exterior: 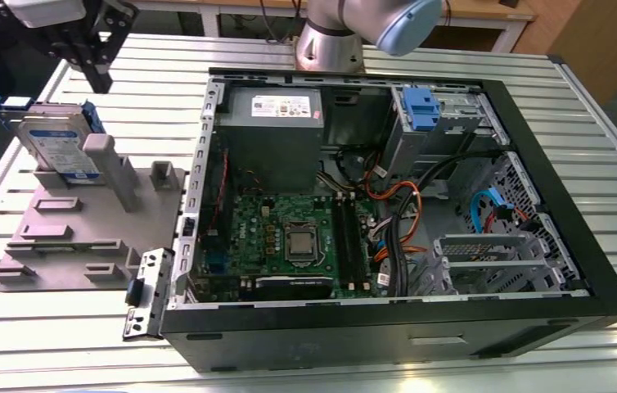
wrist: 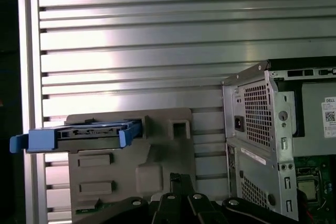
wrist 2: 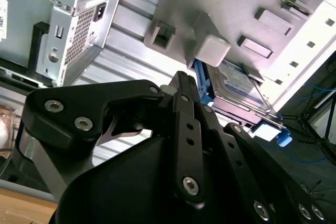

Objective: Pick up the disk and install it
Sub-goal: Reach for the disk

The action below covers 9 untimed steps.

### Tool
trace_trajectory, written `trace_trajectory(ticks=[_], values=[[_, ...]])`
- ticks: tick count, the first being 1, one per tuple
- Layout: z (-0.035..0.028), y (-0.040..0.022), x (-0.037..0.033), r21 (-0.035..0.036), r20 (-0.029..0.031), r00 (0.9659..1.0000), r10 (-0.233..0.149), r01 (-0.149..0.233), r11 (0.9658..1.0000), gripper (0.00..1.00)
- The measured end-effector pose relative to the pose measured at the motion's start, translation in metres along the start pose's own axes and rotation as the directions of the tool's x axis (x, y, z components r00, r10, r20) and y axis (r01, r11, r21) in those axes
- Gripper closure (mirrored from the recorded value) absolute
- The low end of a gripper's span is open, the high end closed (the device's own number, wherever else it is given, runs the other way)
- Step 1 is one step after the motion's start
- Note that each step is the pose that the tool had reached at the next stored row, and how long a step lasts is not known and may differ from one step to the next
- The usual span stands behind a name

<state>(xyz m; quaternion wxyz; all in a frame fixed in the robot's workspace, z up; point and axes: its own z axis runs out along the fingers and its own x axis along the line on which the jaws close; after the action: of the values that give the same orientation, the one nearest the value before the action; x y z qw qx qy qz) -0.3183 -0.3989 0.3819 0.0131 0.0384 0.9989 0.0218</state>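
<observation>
In the upper left of the exterior view the jaws hang above the disk [exterior: 57, 143], apart from it. They are drawn narrow, with nothing held between them. In the second wrist view the two black fingers [wrist 2: 185, 114] lie close together as one dark bar.

The disk stands on edge in a grey holder plate [exterior: 69, 229] at the left of the exterior view, its labelled face turned toward the frame's lower left and its blue side rails showing at its upper edge. A grey post of the holder stands just beside it. In the first wrist view the disk [wrist: 79, 132] is seen edge-on, with a blue rail end sticking out at each side.

The holder lies on a slatted metal counter [exterior: 69, 344], a narrow gap away from the open computer case [exterior: 570, 270] that fills the middle and right of the exterior view. Inside the case, a grey power supply [exterior: 270, 131] sits at the upper middle, a green motherboard [exterior: 276, 229] below it, and a bare blue bracket [exterior: 423, 106] at the upper right. The arm [exterior: 336, 33] rises at the top centre.
</observation>
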Motion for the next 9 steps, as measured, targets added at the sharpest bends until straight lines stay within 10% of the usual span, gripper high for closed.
trace_trajectory(ticks=[9], values=[[0.0039,0.0019,0.0235,0.0000,0.0001,1.0000,0.002,-0.002,1.0000,0.89]])
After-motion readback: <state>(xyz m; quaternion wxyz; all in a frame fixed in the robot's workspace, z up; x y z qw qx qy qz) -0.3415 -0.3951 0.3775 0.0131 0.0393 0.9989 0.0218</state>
